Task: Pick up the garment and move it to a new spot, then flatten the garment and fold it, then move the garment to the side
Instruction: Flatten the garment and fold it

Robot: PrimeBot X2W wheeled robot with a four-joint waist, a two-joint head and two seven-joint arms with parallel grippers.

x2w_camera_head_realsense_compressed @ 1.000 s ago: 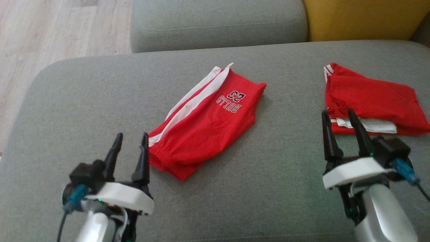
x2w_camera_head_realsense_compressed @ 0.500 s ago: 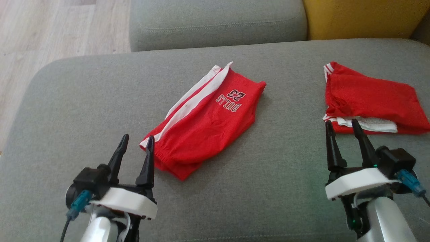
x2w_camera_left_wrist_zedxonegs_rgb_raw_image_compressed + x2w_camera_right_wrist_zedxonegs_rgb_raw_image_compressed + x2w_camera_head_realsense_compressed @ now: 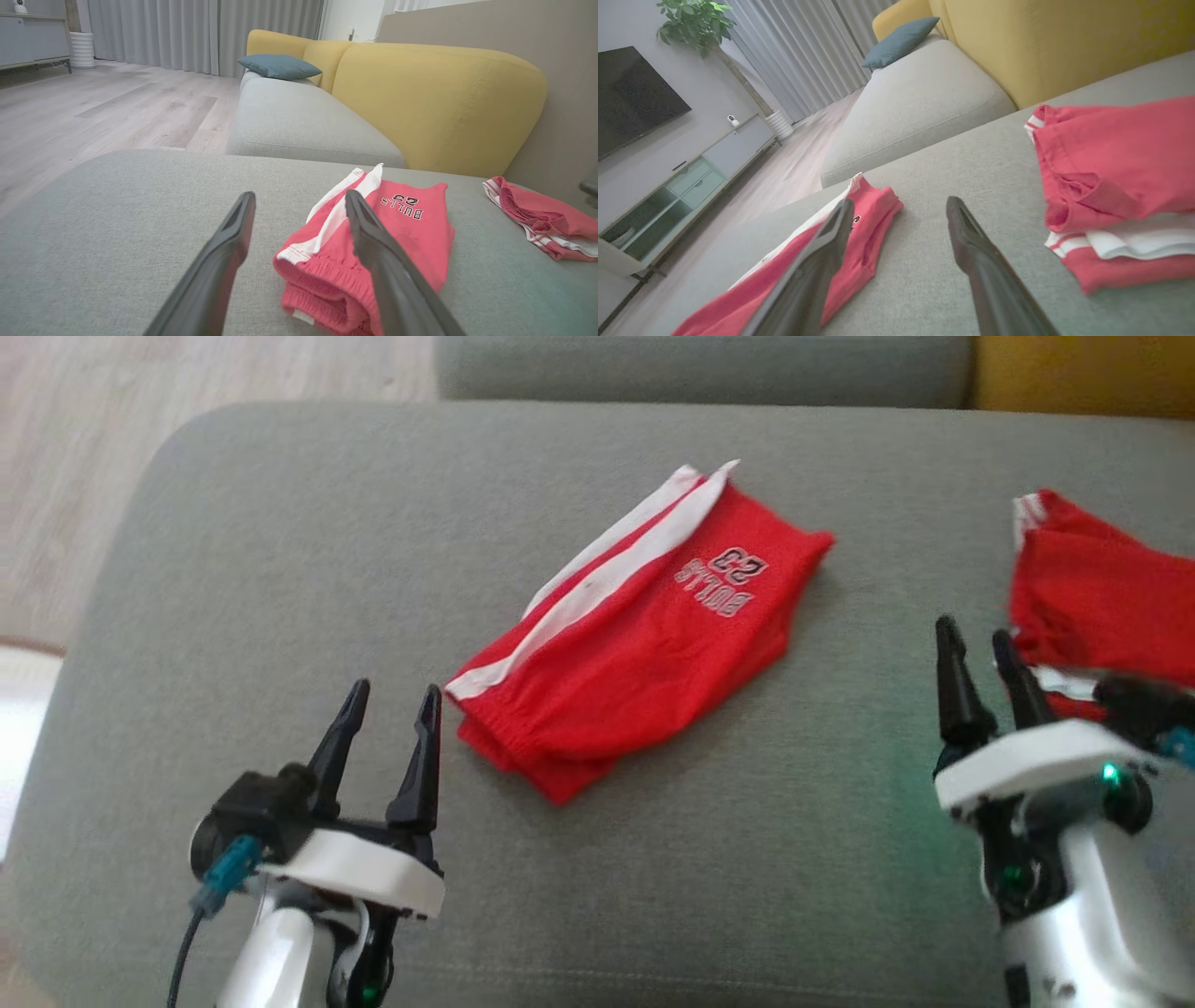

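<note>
- Head view: the left pincer (image 3: 396,687) sits at 7 o'clock in the picture, spread wide with nothing in its hold.
- Just beside it, at its 1 o'clock, lies the waistband end of the red shorts (image 3: 644,635), with a narrow gap between.
- The right pincer (image 3: 974,628) stands at 4 o'clock, equally wide apart and empty.
- The red shorts lie folded mid-picture on the grey sofa cushion (image 3: 280,569), slanting from 7 toward 1 o'clock. A white side stripe runs along their left edge, and "BULLS 23" is printed near the far end.
- A second red garment (image 3: 1102,607), folded with white trim, lies at 3 o'clock, well apart from the shorts and near the right pincer.
- Left wrist view: a yellow backrest (image 3: 439,102) rises at 1 o'clock beyond the cushion, and a blue pillow (image 3: 279,66) lies at 12 o'clock.
</note>
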